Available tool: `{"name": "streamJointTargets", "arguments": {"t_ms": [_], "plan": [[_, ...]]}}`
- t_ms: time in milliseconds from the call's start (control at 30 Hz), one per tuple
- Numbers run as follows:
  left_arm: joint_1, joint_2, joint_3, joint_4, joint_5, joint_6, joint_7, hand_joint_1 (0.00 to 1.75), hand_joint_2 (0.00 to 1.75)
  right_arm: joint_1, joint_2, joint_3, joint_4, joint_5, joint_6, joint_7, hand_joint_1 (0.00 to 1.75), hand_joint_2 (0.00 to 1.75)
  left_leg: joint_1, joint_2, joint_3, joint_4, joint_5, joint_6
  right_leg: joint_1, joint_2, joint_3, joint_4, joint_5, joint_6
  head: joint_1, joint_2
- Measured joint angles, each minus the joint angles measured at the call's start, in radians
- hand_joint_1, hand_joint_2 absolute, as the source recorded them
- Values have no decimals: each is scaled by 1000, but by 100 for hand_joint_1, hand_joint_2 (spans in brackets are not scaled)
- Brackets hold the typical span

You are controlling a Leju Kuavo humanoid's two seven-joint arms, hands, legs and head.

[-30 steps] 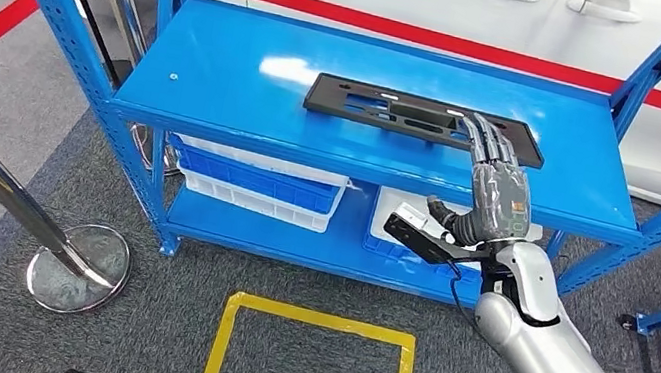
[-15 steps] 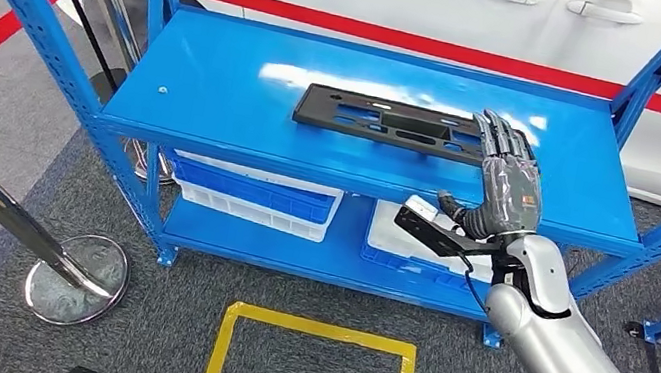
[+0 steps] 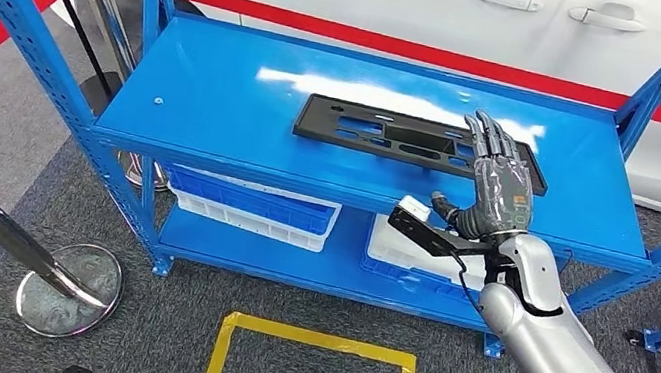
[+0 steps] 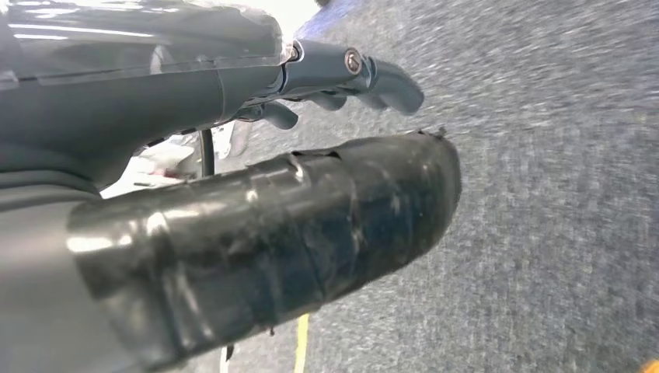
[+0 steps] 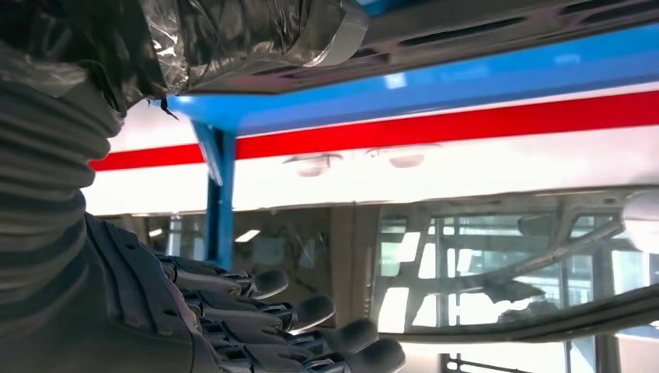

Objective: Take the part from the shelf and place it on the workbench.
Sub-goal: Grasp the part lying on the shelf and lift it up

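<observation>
The flat black part (image 3: 420,142) lies near the middle of the blue shelf (image 3: 220,97). The right hand (image 3: 497,184) is at its right end with fingers spread, holding nothing. The part looks stiff, thin and light; grabbing that right end seems best.

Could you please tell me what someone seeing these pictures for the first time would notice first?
The eye goes first to the bright blue shelf, whose top board carries a long flat black part with cut-outs. Next comes the silver right arm rising from the lower right, its right robot hand open with fingers stretched over the part's right end. Behind the shelf, a red stripe runs along a white car.
</observation>
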Motion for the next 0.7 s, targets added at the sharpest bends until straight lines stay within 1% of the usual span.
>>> {"name": "streamJointTargets", "arguments": {"t_ms": [33,67,100,133,167,200,233,267,300,333,367,433,500,533,567,633,667,700], "plan": [[0,-1,0,0,-2,0,3,0,0,-2,0,0,7,4,6,2,0,175,2,0,7,-5,-1,6,-2,0,-17,36,-17,5,1,0],[0,-1,0,0,-4,1,6,0,0,-4,0,1,16,8,15,5,0,175,2,-1,13,-8,-3,11,-3,-1,-47,93,-40,9,2,0],[0,-1,0,-1,-7,1,8,0,0,-5,0,3,29,13,25,7,0,175,2,-2,17,-9,-5,15,-4,-1,-85,159,-63,12,2,0],[0,-1,0,-2,-10,0,10,0,0,-5,0,6,43,18,34,9,0,175,2,-3,21,-9,-8,17,-5,-1,-123,218,-77,13,2,0],[-1,-1,0,-3,-11,0,12,0,0,-4,1,9,57,22,40,10,0,175,1,-4,25,-9,-12,18,-6,-1,-152,252,-74,14,2,0],[-1,-1,0,-4,-12,0,13,0,0,-4,2,12,70,25,44,12,0,175,1,-6,31,-9,-17,18,-6,-1,-164,248,-50,12,2,0],[-1,-1,0,-5,-13,-1,13,0,0,-5,3,15,80,26,46,13,0,175,0,-7,39,-9,-22,17,-6,-1,-157,208,-8,7,2,0],[-1,-1,0,-6,-13,-1,14,0,0,-7,4,18,88,27,48,15,0,175,-1,-8,47,-10,-28,15,-3,-1,-136,140,41,0,2,0],[-2,-3,0,-7,-13,-1,14,0,0,-9,5,21,95,28,49,15,0,175,-2,-9,55,-11,-33,13,0,0,-112,80,78,-8,1,0],[-3,-5,0,-8,-13,-1,14,0,0,-12,6,23,100,30,51,15,0,175,-2,-10,60,-13,-36,10,5,0,-93,33,101,-15,1,0],[-4,-6,0,-8,-14,-1,14,0,0,-15,7,25,106,32,55,16,0,175,-1,-11,62,-15,-38,5,10,0,-81,8,108,-20,1,0],[-5,-8,0,-9,-17,-1,17,0,0,-21,9,29,118,37,66,16,0,175,1,-11,65,-23,-38,-6,15,0,-71,-8,103,-27,3,0],[-6,-8,0,-11,-20,-2,19,0,0,-26,16,34,136,41,76,15,0,175,0,-7,69,-22,-45,-17,10,-2,-51,-38,98,-31,4,0],[-6,-9,0,-14,-20,-1,20,0,0,-30,20,39,149,43,80,13,0,175,-2,-6,68,-21,-33,-20,8,-2,-40,-52,96,-28,3,0],[-8,-8,0,-16,-21,-1,21,0,0,-33,25,44,166,45,84,11,0,175,-2,-3,71,-21,-29,-17,7,-2,-33,-60,94,-24,2,0],[-12,-8,0,-22,-22,1,21,0,0,-37,31,55,197,49,91,8,0,175,-2,-2,83,-38,-25,-8,14,1,-34,-55,90,-19,0,0],[-13,-7,0,-24,-23,2,22,0,0,-36,33,60,209,50,94,7,0,175,-1,-1,91,-46,-38,-5,15,1,-36,-51,88,-20,0,0],[-14,-7,0,-26,-22,1,23,0,0,-36,36,64,218,51,97,6,0,175,0,-1,94,-50,-44,-6,16,1,-38,-47,86,-22,0,0]]}}
